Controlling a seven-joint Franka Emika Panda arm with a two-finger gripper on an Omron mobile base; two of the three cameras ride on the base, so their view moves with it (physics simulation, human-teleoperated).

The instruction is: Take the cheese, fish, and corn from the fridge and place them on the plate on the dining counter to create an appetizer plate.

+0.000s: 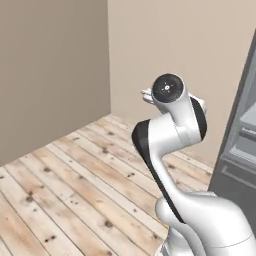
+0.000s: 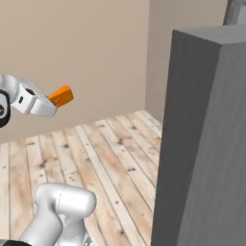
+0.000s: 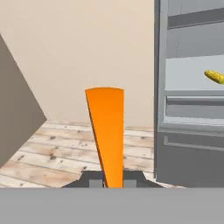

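Note:
My gripper (image 3: 109,181) is shut on the cheese (image 3: 107,131), an orange wedge that stands up between the fingertips. In the right base view the cheese (image 2: 62,96) sticks out of the gripper (image 2: 54,102) in mid-air, well above the floor and left of the fridge (image 2: 206,134). The fridge (image 3: 188,113) stands open to the right of the hand, and the yellow corn (image 3: 214,77) lies on one of its grey shelves. The fish, the plate and the dining counter are out of view.
Beige walls meet in a corner ahead (image 1: 108,55). A light wood plank floor (image 1: 75,170) spreads below the arm. The fridge's grey shelves and drawer (image 1: 242,145) sit at the right edge of the left base view.

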